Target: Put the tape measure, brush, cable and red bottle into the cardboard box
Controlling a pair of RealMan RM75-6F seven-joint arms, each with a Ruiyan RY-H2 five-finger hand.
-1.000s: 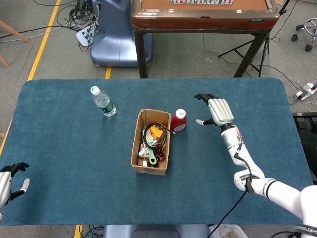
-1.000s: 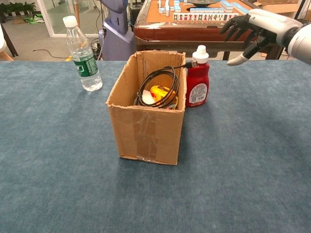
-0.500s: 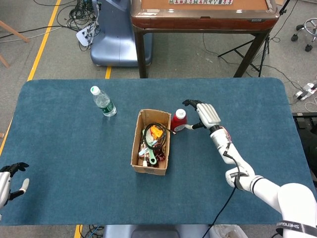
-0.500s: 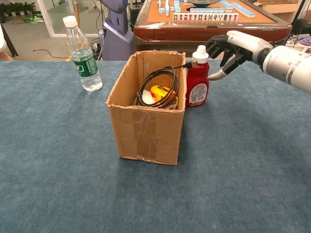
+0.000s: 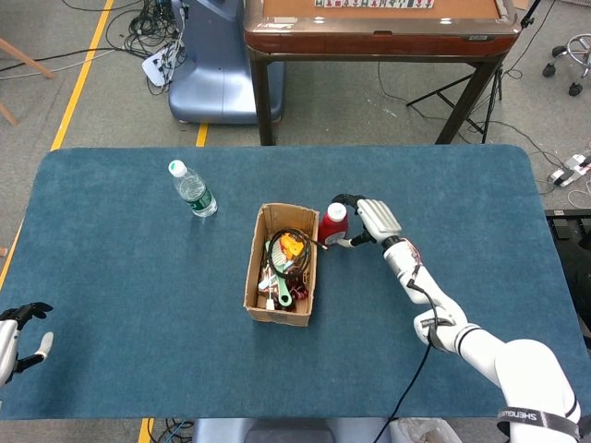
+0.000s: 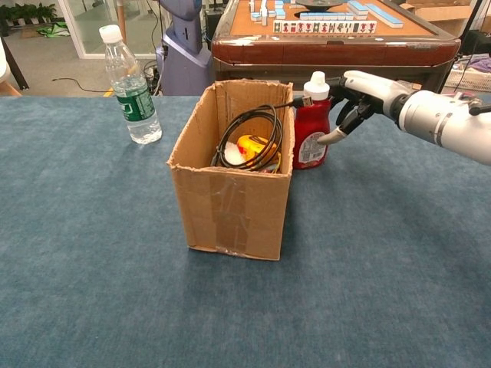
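Right hand (image 6: 360,96) fingers (image 6: 331,136) spread around red bottle (image 6: 311,130) — touching, grip not closed. Bottle upright mid-bench, just beside cardboard box (image 6: 230,199); cable (image 6: 249,138) inside. Left hand (image 5: 14,337) open, idle at bench's (image 5: 138,305) near-left corner.

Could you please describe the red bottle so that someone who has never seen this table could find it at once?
On the blue table, find the open cardboard box near the middle. The red bottle stands upright just outside the box, by its far right corner, with the right hand reaching around it. Its white cap and red body set it apart from the clear water bottle farther left.
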